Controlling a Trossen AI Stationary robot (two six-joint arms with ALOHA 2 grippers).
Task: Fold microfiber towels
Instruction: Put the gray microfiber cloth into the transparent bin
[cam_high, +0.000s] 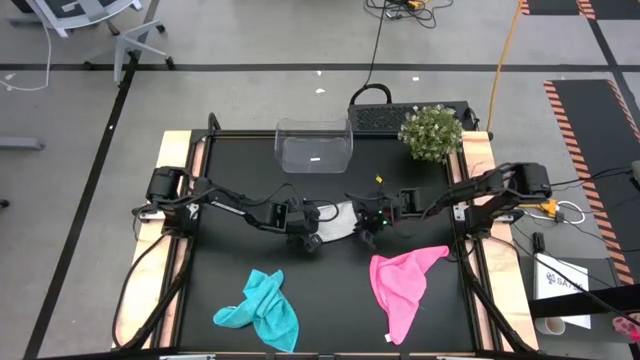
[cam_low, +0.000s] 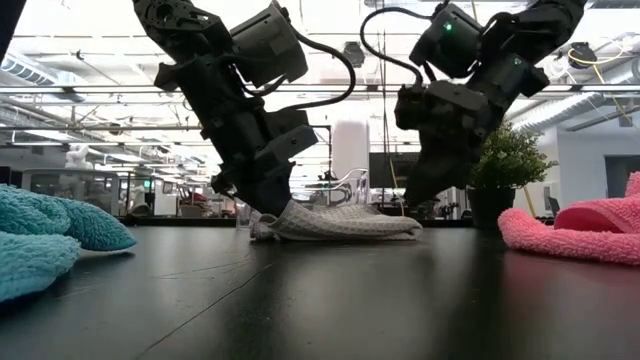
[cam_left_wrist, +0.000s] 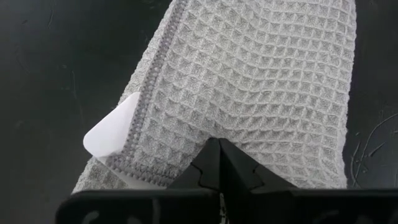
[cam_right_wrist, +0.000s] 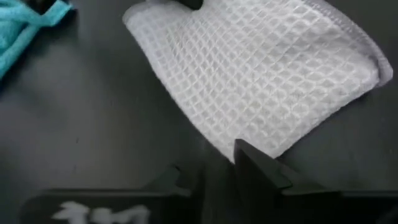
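Two grippers meet over one cloth at the middle of the black table, and the coming fold depends on how that cloth lies between them. The grey-white waffle towel is folded into a short band whose long axis runs across the table, from the left arm's side toward the right arm's side. The left gripper sits at the band's left end, its fingers pressed together on a pinch of the weave beside the hemmed edge and the small white tag. The right gripper stands at the opposite end; its fingers stand slightly apart at the cloth's edge and nothing is seen held between them. In the low view the towel lies flat on the table, with the left arm's fingers down on its one end and the right arm standing just behind the other. Both arms are equally near, one at each end, so any lengthwise fold would carry one end along this axis toward the other. The teal towel lies crumpled near the front edge toward the left corner, and the pink towel toward the front right, both well apart from the grippers. A clear plastic bin and a potted plant stand along the back edge
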